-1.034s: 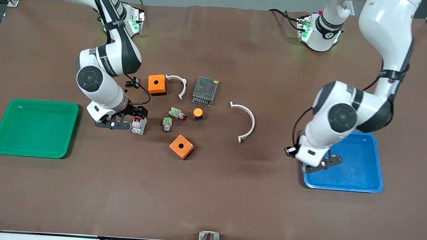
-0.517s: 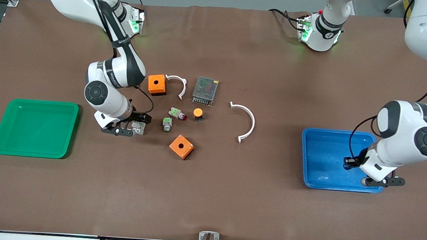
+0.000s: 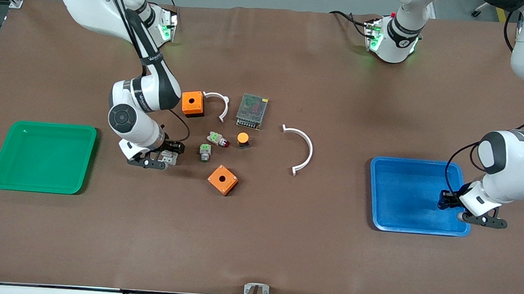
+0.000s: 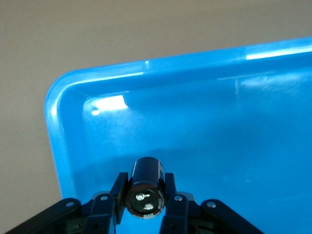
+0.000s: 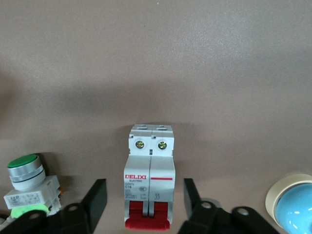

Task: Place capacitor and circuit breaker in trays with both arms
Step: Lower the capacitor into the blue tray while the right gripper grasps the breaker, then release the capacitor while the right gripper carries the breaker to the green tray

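left gripper (image 4: 145,200) moved on, clamping one capacitor (image 4: 146,187); right gripper (image 5: 144,204) (open) straddles one circuit breaker (image 5: 150,175).

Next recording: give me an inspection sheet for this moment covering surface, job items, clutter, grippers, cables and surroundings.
Surface: brown table, no spills seen.
Job's things: capacitor held over the blue tray; circuit breaker lies on the table between the right gripper's fingers; green tray at the right arm's end.
Clutter: two orange boxes, two white curved clips, mesh-topped metal box, orange-capped button, two green-topped parts.
Grippers: left gripper shut on the capacitor; right gripper straddles the circuit breaker, fingers not touching it.
Cables: black leads along both arms and at the table's front edge.
Surroundings: metal frame at the corners.
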